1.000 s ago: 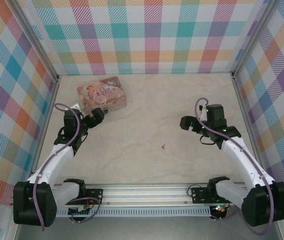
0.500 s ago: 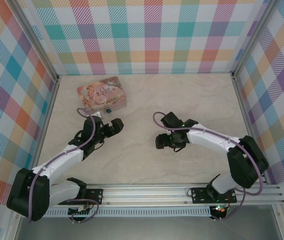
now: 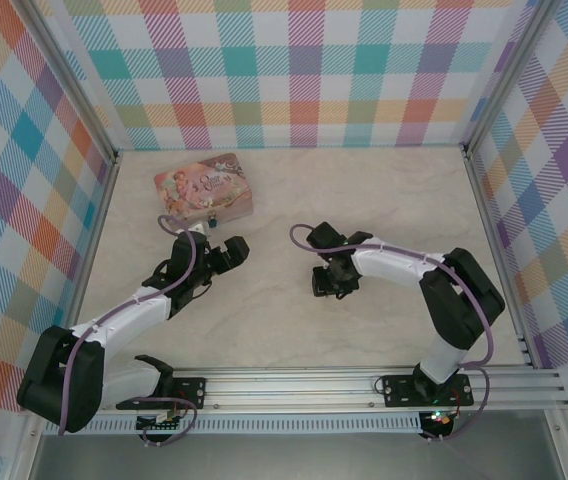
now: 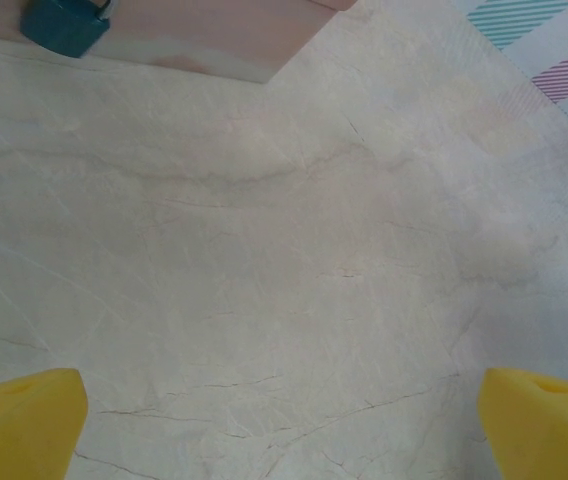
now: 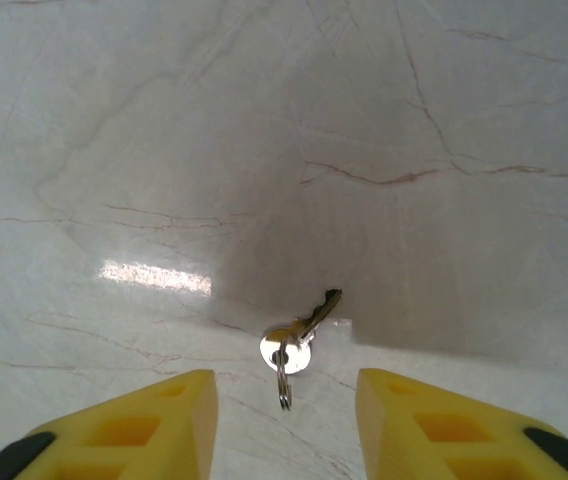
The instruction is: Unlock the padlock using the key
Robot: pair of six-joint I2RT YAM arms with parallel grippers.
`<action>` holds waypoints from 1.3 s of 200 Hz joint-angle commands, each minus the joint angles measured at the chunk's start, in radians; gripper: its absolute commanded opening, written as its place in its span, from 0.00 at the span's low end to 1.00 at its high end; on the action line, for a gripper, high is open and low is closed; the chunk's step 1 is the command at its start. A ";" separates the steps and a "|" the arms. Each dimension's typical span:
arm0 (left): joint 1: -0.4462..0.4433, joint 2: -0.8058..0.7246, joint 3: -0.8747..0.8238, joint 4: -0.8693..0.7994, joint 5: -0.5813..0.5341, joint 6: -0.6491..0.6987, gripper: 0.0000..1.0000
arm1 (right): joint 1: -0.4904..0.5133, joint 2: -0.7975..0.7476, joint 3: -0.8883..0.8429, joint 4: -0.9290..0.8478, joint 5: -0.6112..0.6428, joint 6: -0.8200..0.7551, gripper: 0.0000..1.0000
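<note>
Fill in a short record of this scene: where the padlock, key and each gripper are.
padlock: at the near edge of the pink tin
key: flat on the table, small ring attached
left gripper: open, over bare table, short of the padlock
right gripper: closing, key just ahead between its fingers, not gripped

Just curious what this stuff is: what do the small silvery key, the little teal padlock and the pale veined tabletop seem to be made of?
The small silvery key looks like bright bare metal: it glints, on a thin wire ring. The little teal padlock has a matte teal body, perhaps painted metal or plastic. The pale veined tabletop looks marble-patterned, perhaps laminate, with a soft sheen.
</note>
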 commanded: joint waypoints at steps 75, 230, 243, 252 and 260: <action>-0.008 0.011 0.007 0.018 -0.018 0.011 1.00 | 0.007 0.073 0.044 -0.024 -0.024 -0.019 0.24; -0.008 0.008 0.017 0.013 -0.005 0.010 1.00 | 0.007 0.093 -0.003 -0.034 0.022 -0.019 0.10; -0.008 0.005 0.018 0.017 0.006 0.008 1.00 | 0.007 0.081 -0.007 -0.032 0.032 -0.022 0.07; -0.008 0.005 0.018 0.022 0.012 0.007 1.00 | 0.007 0.068 -0.010 -0.027 0.040 -0.027 0.06; -0.007 0.005 0.019 0.027 0.020 0.005 1.00 | 0.007 0.051 -0.013 -0.024 0.054 -0.032 0.03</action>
